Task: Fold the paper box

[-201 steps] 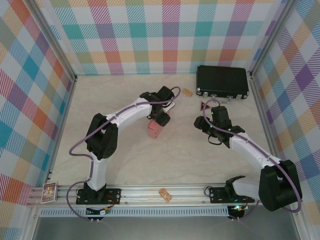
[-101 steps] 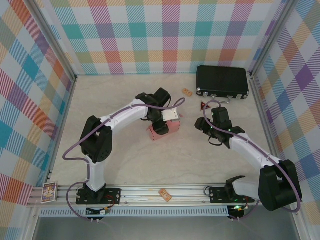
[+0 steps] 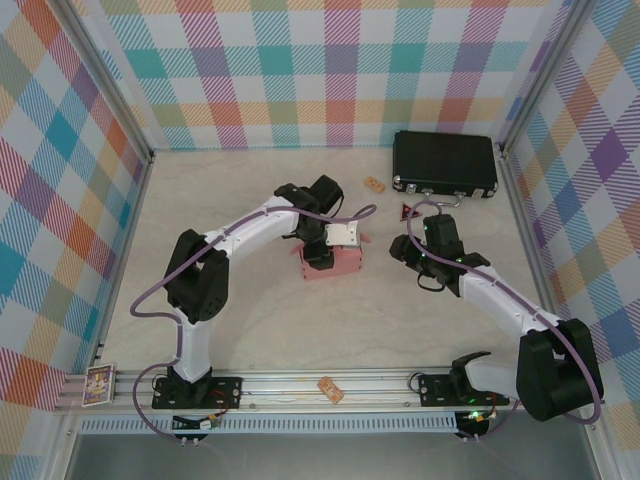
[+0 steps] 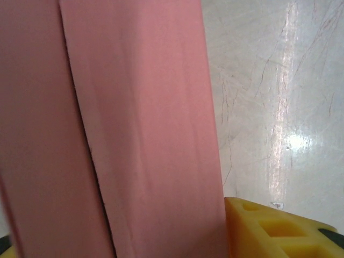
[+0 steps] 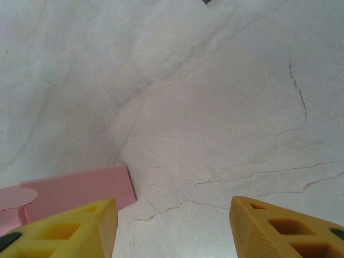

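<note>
Overhead: box [image 3: 342, 266] at the middle of the table [image 3: 250, 310], left gripper [image 3: 333, 248] clamped on it from above, right gripper [image 3: 408, 252] near its right, left wrist: pink panel tight against yellow finger [image 4: 269, 231], right wrist: jaws spread over bare table, box corner lower left.

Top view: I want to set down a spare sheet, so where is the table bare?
Bare: the table's left side beside the left arm, and the stretch between the paper box and the front rail. Crowded: back right, by the black case.
</note>
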Robot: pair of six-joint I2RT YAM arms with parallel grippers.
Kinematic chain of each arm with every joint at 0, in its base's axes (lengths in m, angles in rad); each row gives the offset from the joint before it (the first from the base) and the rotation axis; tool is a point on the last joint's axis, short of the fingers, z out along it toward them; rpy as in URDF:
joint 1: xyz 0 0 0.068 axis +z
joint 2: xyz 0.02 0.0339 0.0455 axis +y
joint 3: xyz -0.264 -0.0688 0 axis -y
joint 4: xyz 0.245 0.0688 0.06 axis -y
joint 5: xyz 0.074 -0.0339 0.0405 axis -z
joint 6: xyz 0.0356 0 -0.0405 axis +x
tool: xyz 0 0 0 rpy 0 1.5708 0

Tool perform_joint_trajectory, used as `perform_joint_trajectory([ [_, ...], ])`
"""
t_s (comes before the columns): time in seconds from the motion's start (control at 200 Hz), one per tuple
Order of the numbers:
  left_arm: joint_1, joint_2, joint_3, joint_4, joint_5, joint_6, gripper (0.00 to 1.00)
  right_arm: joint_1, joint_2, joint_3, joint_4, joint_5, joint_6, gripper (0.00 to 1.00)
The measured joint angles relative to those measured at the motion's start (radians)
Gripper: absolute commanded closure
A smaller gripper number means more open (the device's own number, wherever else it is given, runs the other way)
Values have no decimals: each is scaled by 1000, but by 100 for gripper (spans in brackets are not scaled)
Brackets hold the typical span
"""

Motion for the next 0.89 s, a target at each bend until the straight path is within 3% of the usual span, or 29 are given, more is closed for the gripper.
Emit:
perform_joint_trajectory([
  [0.28,6,44,71,-13,-5,57,43,-2,8,0,0,-5,0,42],
  [0.505,8,62,108,-29,-16,55,29,-2,20,0,0,-7,-1,42],
  [0.895,8,55,144,-36,-14,26,15,-8,45,0,0,-10,-4,41],
])
